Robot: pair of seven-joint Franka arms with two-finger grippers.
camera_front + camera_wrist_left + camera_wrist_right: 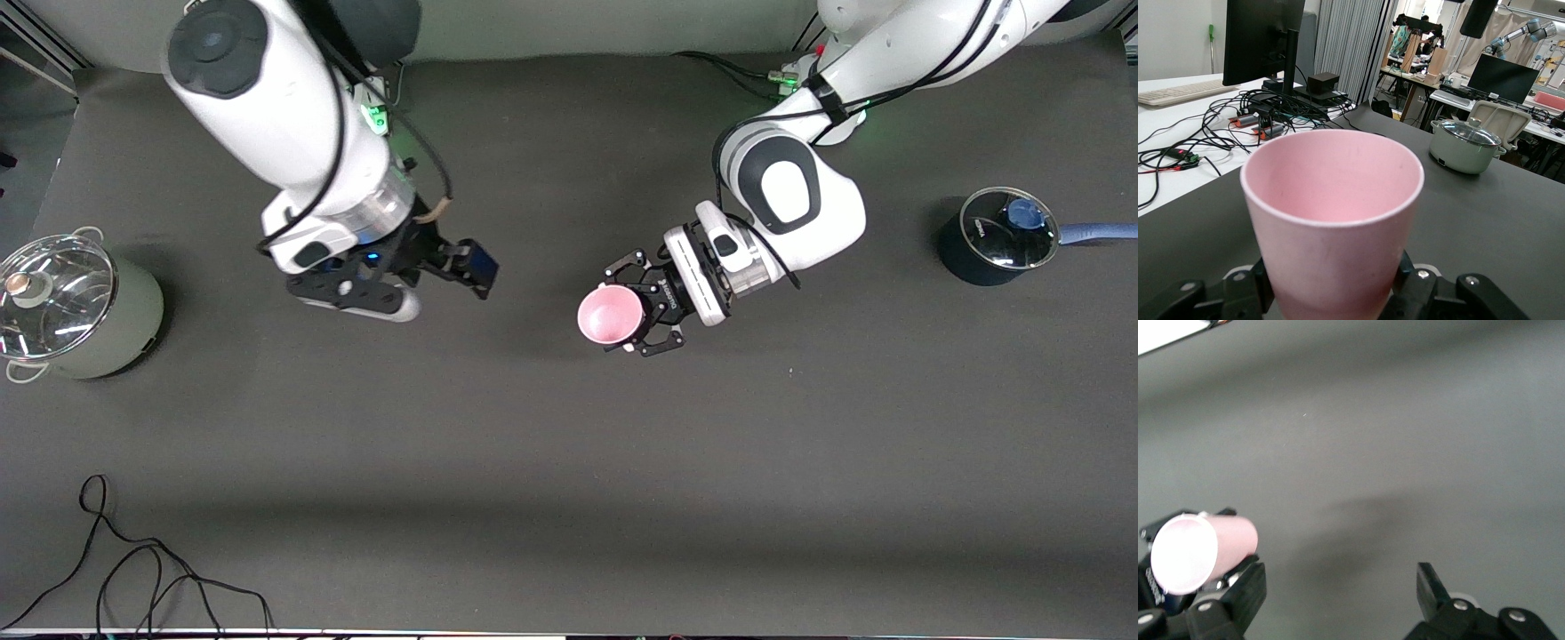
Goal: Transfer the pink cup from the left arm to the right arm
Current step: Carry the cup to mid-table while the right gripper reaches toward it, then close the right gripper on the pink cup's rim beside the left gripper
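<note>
The pink cup (609, 316) is held upright above the middle of the table, with its open rim pointing up. My left gripper (633, 307) is shut on its lower body. In the left wrist view the cup (1331, 213) fills the middle, with a black finger (1405, 275) pressed against each side. My right gripper (480, 267) hovers over the table a short way from the cup's rim, apart from it. In the right wrist view my right gripper (1338, 587) is open and empty, and the cup (1205, 550) shows off to one side.
A pale green pot (71, 311) with a glass lid stands at the right arm's end of the table; it also shows in the left wrist view (1468, 143). A dark saucepan (1000, 236) with a glass lid stands at the left arm's end. Black cables (133, 569) lie near the front edge.
</note>
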